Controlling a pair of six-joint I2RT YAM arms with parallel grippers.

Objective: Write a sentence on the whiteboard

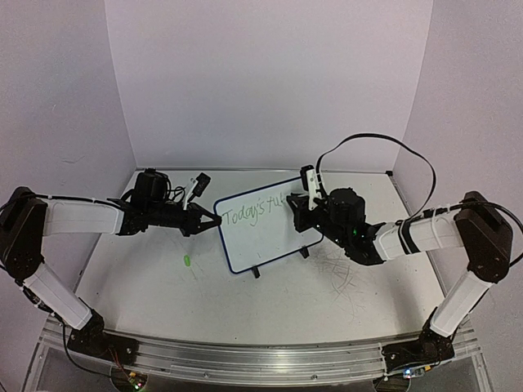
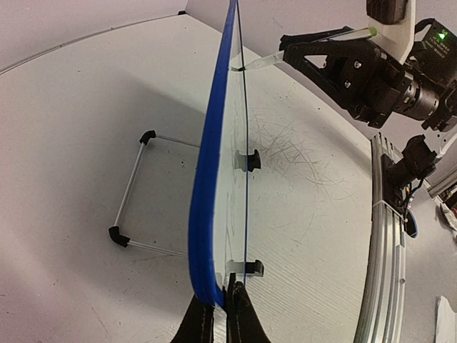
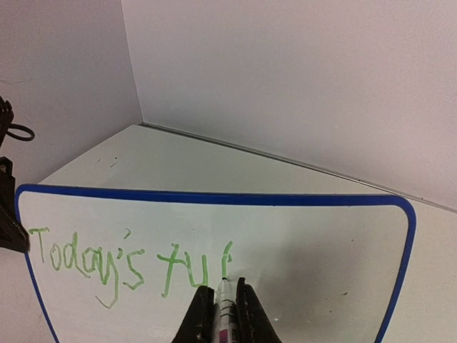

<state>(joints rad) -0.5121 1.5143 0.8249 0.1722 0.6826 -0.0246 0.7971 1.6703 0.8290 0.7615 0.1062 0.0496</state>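
Observation:
The whiteboard (image 1: 260, 242) stands upright in the middle of the table, with the sentence (image 1: 253, 211) in green along its top, reading "Today's tu" and an unfinished letter at this moment. My left gripper (image 1: 214, 220) is shut on the board's left edge; the left wrist view shows the blue frame (image 2: 206, 214) edge-on, pinched between the jaws of the left gripper (image 2: 221, 293). My right gripper (image 3: 223, 287) is shut on a green marker (image 3: 224, 306). The marker's tip touches the whiteboard (image 3: 307, 243) at the foot of the last stroke of the sentence (image 3: 128, 261).
A small green object (image 1: 187, 260) lies on the table left of the board. A wire stand (image 2: 132, 196) props the board from behind, and two black feet (image 2: 250, 161) poke out in front. Old scribble marks (image 1: 335, 273) cover a patch of the tabletop. Walls enclose three sides.

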